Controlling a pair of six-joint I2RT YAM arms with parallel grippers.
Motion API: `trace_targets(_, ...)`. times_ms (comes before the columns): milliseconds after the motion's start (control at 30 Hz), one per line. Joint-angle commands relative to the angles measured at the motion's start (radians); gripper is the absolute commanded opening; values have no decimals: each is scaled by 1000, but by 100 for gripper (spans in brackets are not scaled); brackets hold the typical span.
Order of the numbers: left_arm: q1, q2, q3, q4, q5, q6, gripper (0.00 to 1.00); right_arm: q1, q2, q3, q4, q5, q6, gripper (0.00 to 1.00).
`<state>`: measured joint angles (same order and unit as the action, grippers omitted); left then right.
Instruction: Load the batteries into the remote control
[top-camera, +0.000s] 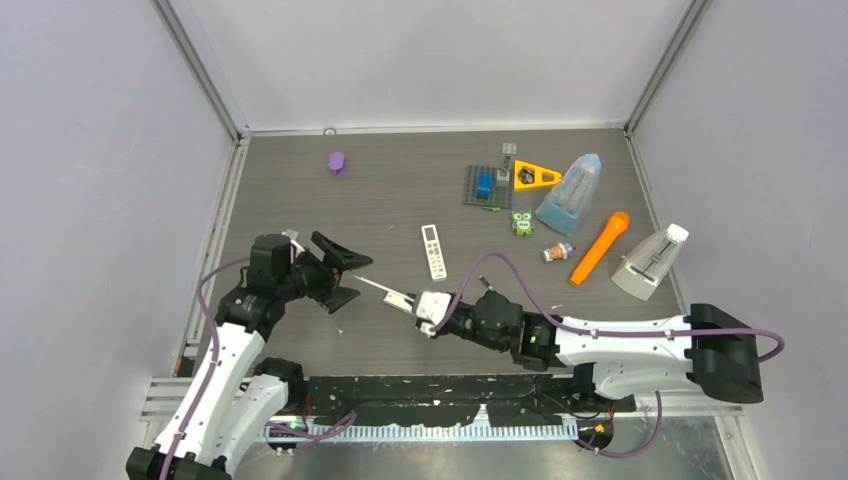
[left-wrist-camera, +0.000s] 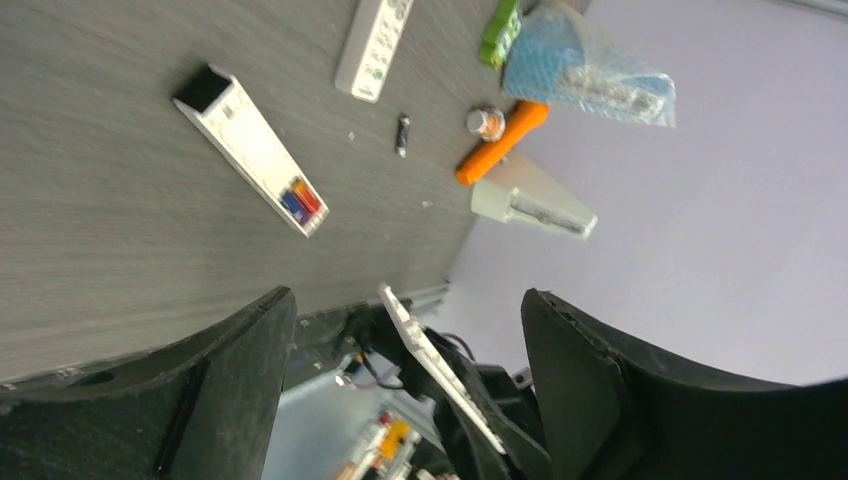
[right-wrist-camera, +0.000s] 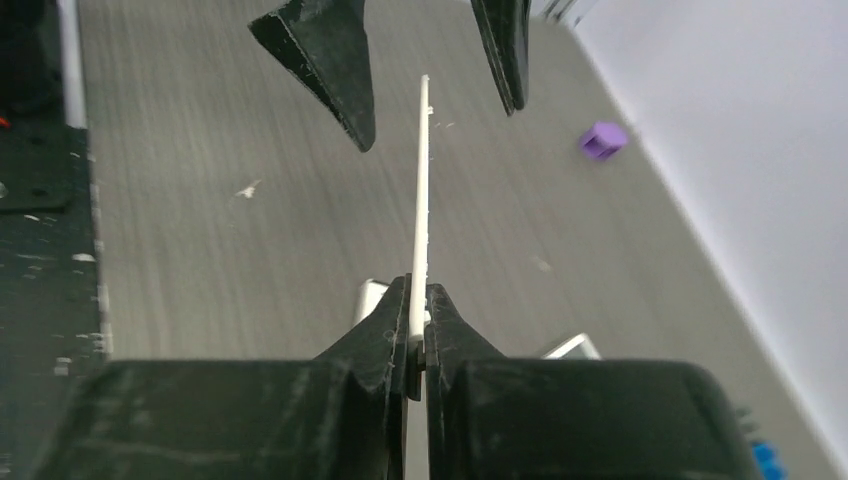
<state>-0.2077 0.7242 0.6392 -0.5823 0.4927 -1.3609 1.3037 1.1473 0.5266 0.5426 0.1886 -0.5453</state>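
Your right gripper (right-wrist-camera: 417, 300) was clamped on the thin white battery cover (right-wrist-camera: 423, 190), your left gripper (top-camera: 355, 278) stood open on either side of its tip, and the remote (left-wrist-camera: 245, 145) lay on the table (left-wrist-camera: 120, 230) with blue and red-orange batteries (left-wrist-camera: 301, 199) seated, so only fitting the cover seemed left.

**Lid Splits the Open Gap**

The thin white plastic lid (right-wrist-camera: 423, 180), pinched edge-on in the right gripper (right-wrist-camera: 417, 295), reaches between the left gripper's (top-camera: 363, 274) spread black fingers (right-wrist-camera: 330, 60) and halves that gap. Ahead of the left gripper and below it, a long white remote with an open battery bay (left-wrist-camera: 250, 150) lies on the grey wood-grain tabletop (right-wrist-camera: 200, 200). The tabletop is bare to the left of the right gripper, with a second white remote to its right. A small purple block (right-wrist-camera: 603, 139) sits far ahead-right of it.
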Motion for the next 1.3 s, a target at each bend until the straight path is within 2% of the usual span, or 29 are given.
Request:
trace_targets(0, 15, -6, 24, 40, -108, 170, 84, -36, -47, 106, -273, 9, 426, 5)
trace_targets(167, 16, -11, -45, 198, -117, 264, 83, -193, -58, 161, -470, -108, 774, 5)
trace_targets(333, 16, 21, -61, 275, -81, 440, 82, -393, -20, 219, -593, -383, 1080, 5)
trace_targets(533, 16, 79, -78, 307, -37, 559, 80, -496, 29, 278, -680, -425, 1333, 5)
trace_targets(667, 14, 145, -95, 343, 12, 586, 77, -510, 68, 211, -572, -457, 1546, 5)
trace_targets(800, 3, 182, -138, 395, 23, 586, 75, -469, 69, 58, -332, -396, 1789, 5)
trace_targets(1100, -14, 243, -258, 559, 33, 557, 74, -354, 89, -63, -136, -206, 1953, 5)
trace_targets(1267, -19, 289, -295, 635, 35, 546, 74, -342, 109, -81, -99, -141, 1957, 5)
